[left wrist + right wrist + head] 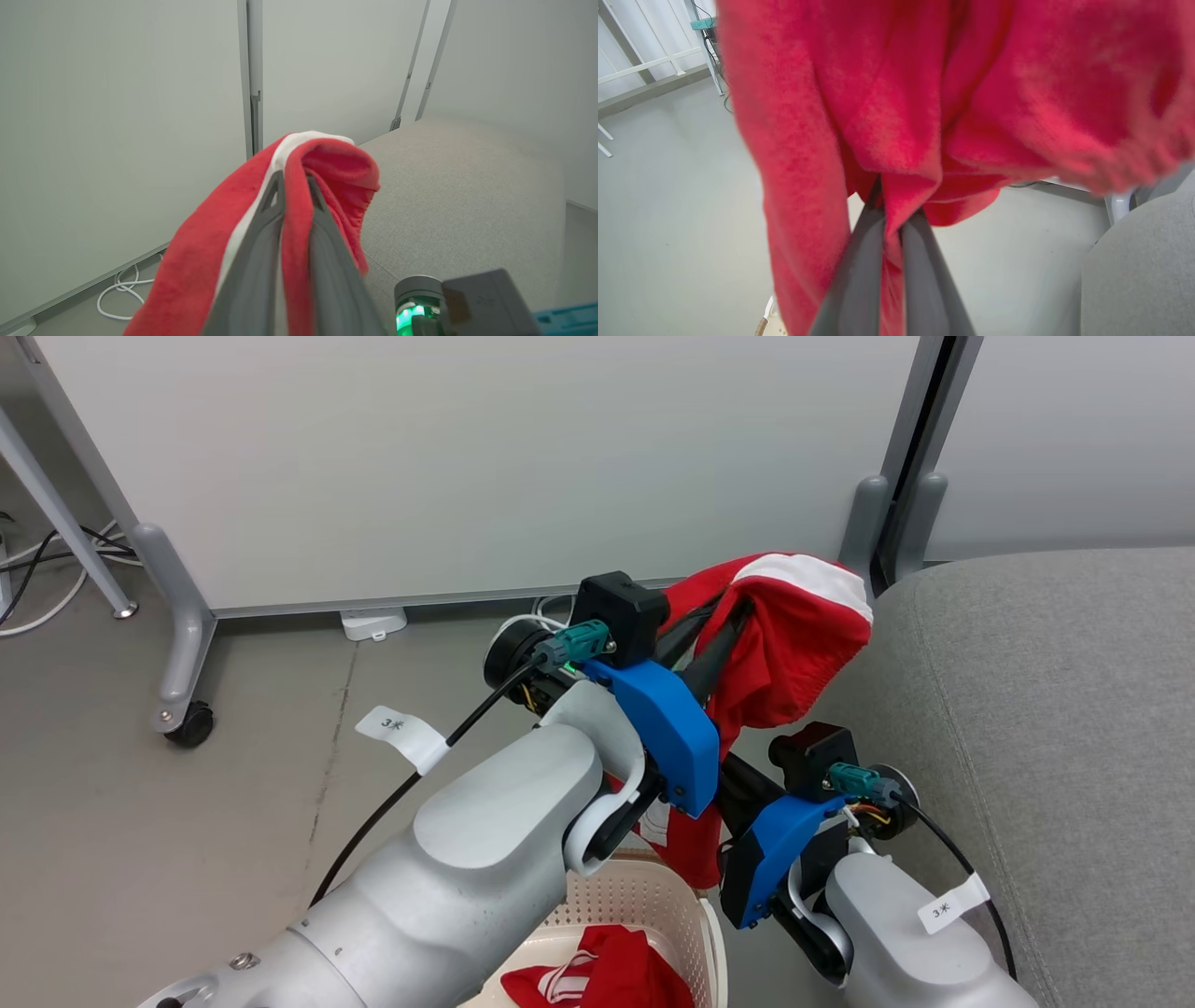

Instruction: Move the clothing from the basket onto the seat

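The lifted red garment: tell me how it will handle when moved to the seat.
Likely floppy: the red garment drapes over the left end effector and hangs in folds from the right end effector. Probably light, since two narrow pinches hold it. Its fuzzy surface suggests little slipping; it should slump on the seat.

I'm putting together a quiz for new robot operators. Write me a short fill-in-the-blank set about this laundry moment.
1. The garment held by the left gripper and the right gripper is ____ with white trim.
2. Exactly ____ piece of clothing lies in the basket.
3. The sofa is on the robot's ____ side.
Missing words: red; one; right.
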